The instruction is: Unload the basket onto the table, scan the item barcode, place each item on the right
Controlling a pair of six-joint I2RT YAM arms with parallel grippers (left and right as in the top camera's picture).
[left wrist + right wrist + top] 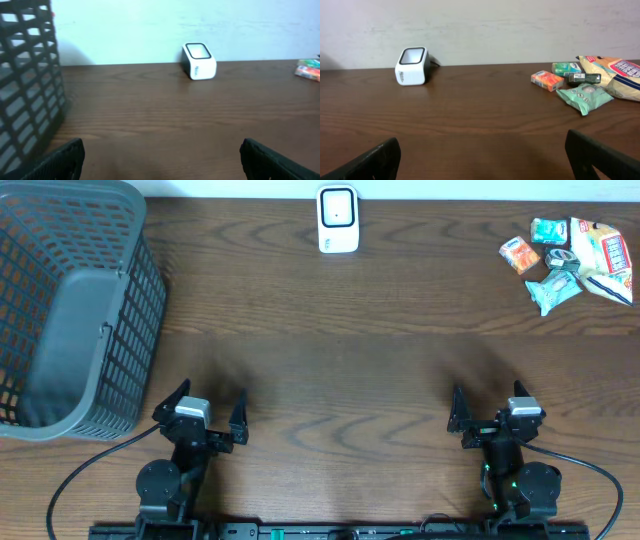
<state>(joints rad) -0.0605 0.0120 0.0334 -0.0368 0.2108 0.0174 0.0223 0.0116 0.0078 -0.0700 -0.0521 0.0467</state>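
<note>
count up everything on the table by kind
grey basket: 1
white scanner: 1
packaged items: 5 (orange box, green pack, dark bar, pale green pouch, big snack bag)
total: 7

The left arm [165, 480] and right arm [525, 485], at the overhead frame's lower corners, are matte black with rounded joint housings, each topped by a small silver-grey block [190, 409]. The left gripper [205, 412] and right gripper [490, 415] have black wedge-shaped fingers [60, 162]. A thin black cable [85, 473] curves from each, and green lights [497, 480] glow on the right one.
</note>
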